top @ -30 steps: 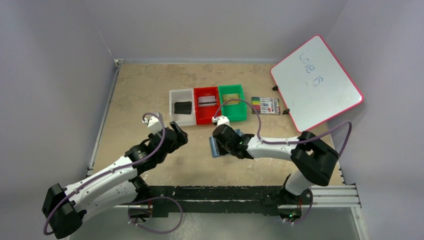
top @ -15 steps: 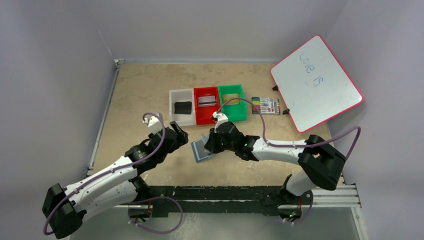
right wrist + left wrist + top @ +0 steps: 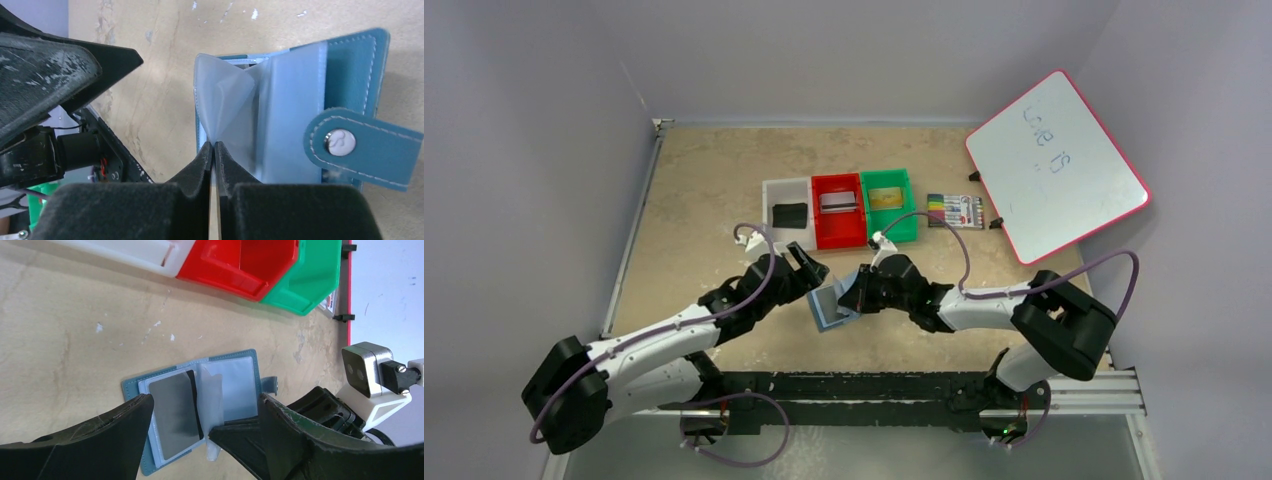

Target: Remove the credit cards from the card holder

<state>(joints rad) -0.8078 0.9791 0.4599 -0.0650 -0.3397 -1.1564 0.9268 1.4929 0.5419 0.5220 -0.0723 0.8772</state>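
Observation:
The teal-blue card holder (image 3: 827, 306) lies open on the table between the two arms. A silver-grey credit card (image 3: 175, 415) sits in its left clear pocket. My right gripper (image 3: 214, 145) is shut on the edge of a pale clear pocket leaf (image 3: 220, 100), which stands lifted from the holder's spine. The snap strap (image 3: 340, 142) with its white dot sticks out to the right. My left gripper (image 3: 203, 400) hovers just above the holder, open, its fingers either side of the carded pocket and touching nothing.
At the back stand a white bin (image 3: 769, 215) with a black card (image 3: 790, 213), a red bin (image 3: 818, 215) with a silver card (image 3: 837, 202), and a green bin (image 3: 911, 205) with a gold card (image 3: 885, 197). Markers (image 3: 955, 210) and a whiteboard (image 3: 1056, 165) lie to the right.
My right gripper carried the card holder left and set it down open, still gripping a pocket leaf. My left arm reached right, over the holder.

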